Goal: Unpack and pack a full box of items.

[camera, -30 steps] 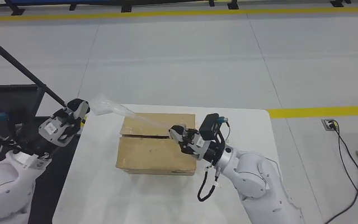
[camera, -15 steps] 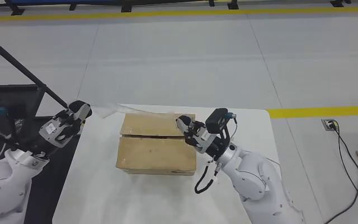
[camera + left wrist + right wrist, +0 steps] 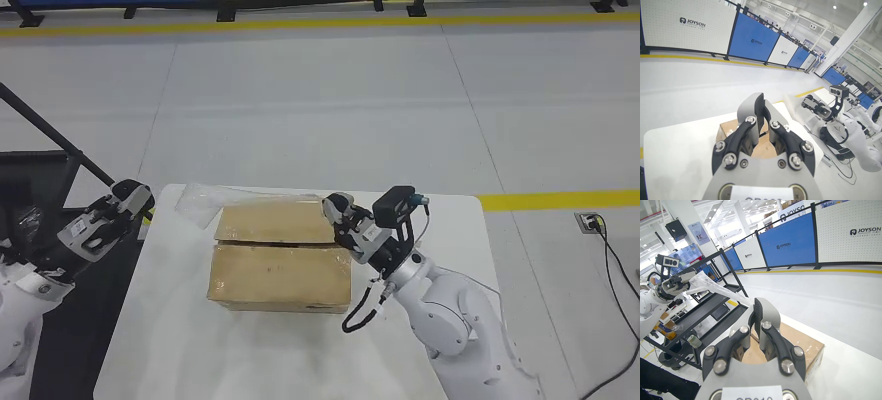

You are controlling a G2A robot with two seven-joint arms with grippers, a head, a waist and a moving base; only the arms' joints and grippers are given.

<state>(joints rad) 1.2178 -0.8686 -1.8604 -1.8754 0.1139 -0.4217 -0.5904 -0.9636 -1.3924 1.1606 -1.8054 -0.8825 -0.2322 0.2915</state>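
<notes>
White table (image 3: 180, 330) carries a closed cardboard box (image 3: 280, 270); a clear plastic bag (image 3: 200, 197) stretches from the right hand, clenched on it, toward the left hand (image 3: 143, 197), shut and clear of it.

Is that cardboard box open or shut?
Shut. The top of the box lies flat, with only a thin seam across it.

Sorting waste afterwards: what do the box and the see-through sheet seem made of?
Box: likely cardboard, matte brown, with a seam between closed flaps. Sheet: probably thin plastic film, glossy and crinkled, translucent; background shows faintly through it.
</notes>
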